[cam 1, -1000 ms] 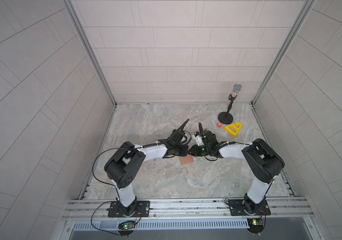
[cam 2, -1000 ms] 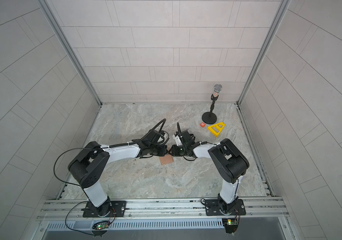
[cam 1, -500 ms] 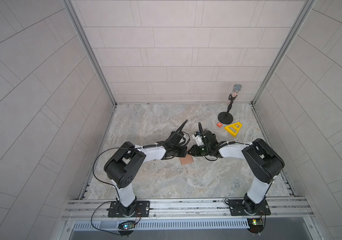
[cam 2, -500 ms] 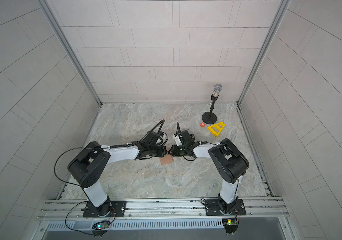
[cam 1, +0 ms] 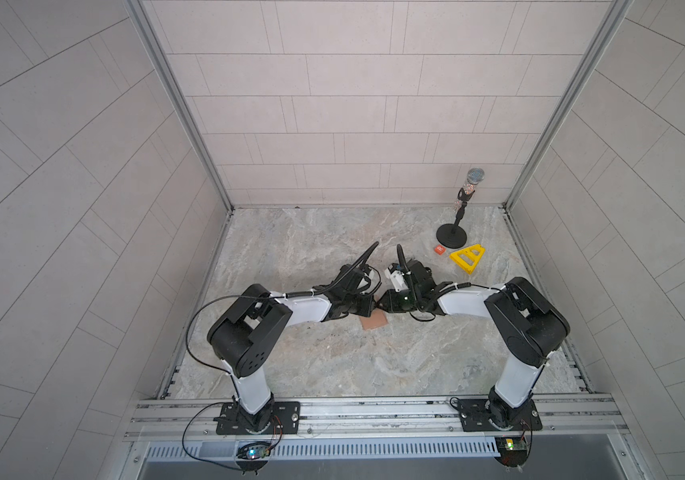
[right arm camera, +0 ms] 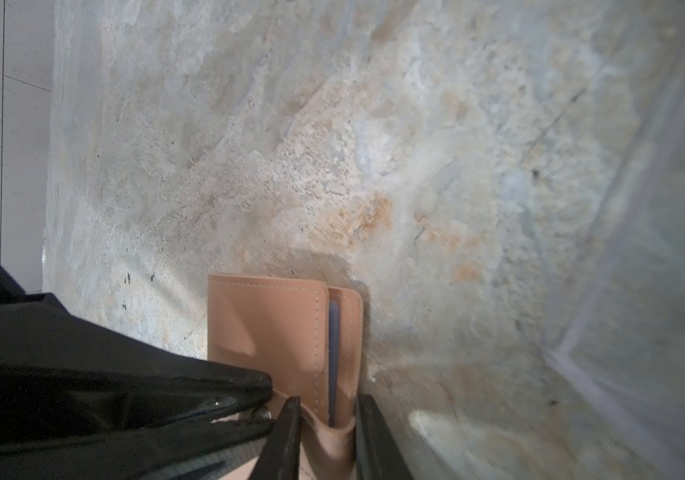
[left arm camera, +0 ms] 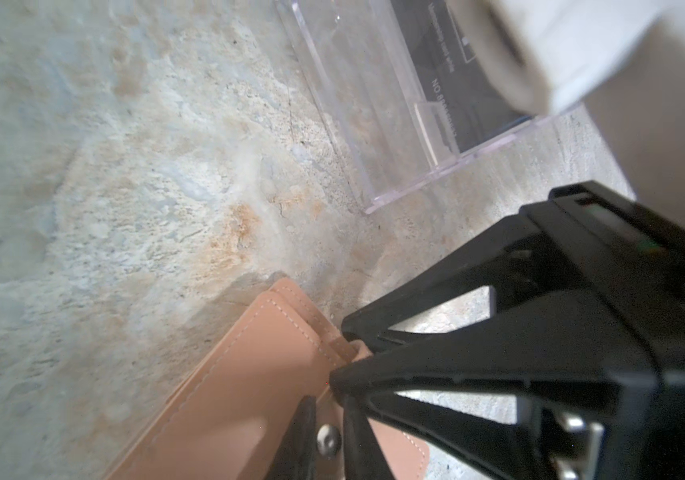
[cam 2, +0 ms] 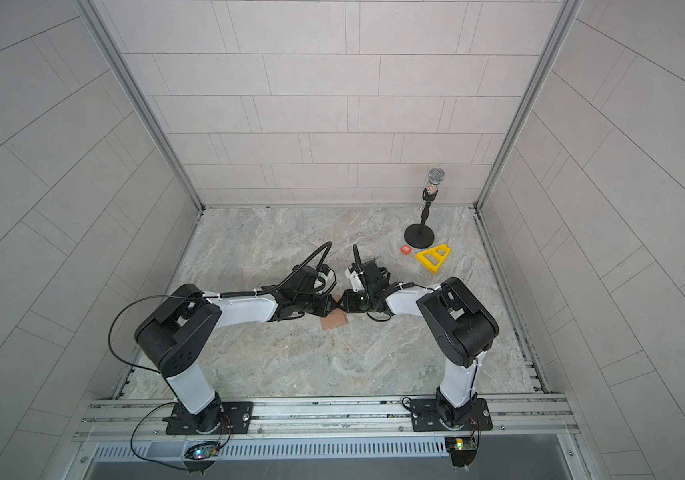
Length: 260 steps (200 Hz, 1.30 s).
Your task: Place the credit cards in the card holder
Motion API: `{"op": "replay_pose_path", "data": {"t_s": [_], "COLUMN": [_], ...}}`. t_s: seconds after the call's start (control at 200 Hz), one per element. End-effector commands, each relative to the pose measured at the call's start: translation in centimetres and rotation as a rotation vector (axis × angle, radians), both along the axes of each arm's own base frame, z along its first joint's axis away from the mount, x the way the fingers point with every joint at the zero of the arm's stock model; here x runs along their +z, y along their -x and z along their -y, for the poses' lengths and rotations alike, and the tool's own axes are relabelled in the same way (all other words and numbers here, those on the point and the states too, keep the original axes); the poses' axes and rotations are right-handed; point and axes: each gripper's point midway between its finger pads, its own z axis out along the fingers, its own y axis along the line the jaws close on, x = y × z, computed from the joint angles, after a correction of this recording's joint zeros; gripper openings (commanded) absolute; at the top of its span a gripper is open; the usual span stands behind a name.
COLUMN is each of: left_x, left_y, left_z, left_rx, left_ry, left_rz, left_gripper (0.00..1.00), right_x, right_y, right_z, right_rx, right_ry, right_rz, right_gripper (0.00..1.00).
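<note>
The tan-pink card holder (cam 1: 375,321) lies folded on the marble floor between both arms, seen also in a top view (cam 2: 334,321). My right gripper (right arm camera: 328,428) is shut on its folded end (right arm camera: 274,332). The thin lilac edge of a credit card (right arm camera: 334,353) shows inside the fold. My left gripper (left arm camera: 328,432) stands slightly open over the card holder (left arm camera: 249,395), its fingers either side of the snap tab's metal stud (left arm camera: 328,437). A dark card (left arm camera: 469,75) with white print lies in the clear plastic box (left arm camera: 357,124) beyond.
At the back right stand a microphone on a round black base (cam 1: 451,237), a small orange tile (cam 1: 439,249) and a yellow triangular frame (cam 1: 467,258). Tiled walls close in three sides. The two grippers meet tip to tip at mid-floor.
My left gripper's jaws have parted a little around the snap tab. The right gripper keeps its hold on the card holder and both arms have hardly moved.
</note>
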Motion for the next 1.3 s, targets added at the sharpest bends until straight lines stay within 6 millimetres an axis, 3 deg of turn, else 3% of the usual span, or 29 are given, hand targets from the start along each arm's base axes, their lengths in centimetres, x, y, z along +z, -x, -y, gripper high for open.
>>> {"op": "replay_pose_path", "data": {"t_s": [0.0, 0.285, 0.681, 0.961, 1.296], "left_x": [-2.8, -4.9, -6.4, -7.3, -8.3], "left_y": [3.1, 3.6, 4.4, 5.3, 6.1], "left_z": [-2.3, -4.0, -5.2, -6.3, -7.4], "left_rx": [-0.039, -0.031, -0.034, -0.031, -0.007], "left_ry": [-0.113, -0.209, -0.319, -0.358, -0.4], "left_rz": [-0.083, -0.1, -0.119, -0.151, -0.179], "left_gripper": [0.25, 0.25, 0.24, 0.16, 0.16], "right_x": [-4.7, -4.8, -4.7, -4.7, -4.4], "right_y": [3.3, 3.3, 3.3, 3.3, 3.2], "right_z": [1.9, 1.9, 1.8, 1.8, 1.6], "right_rx": [0.008, 0.006, 0.008, 0.01, 0.012], "right_ry": [0.151, 0.154, 0.155, 0.152, 0.15], "right_rz": [-0.136, -0.136, -0.134, -0.135, -0.132], "right_gripper": [0.24, 0.24, 0.24, 0.24, 0.24]}}
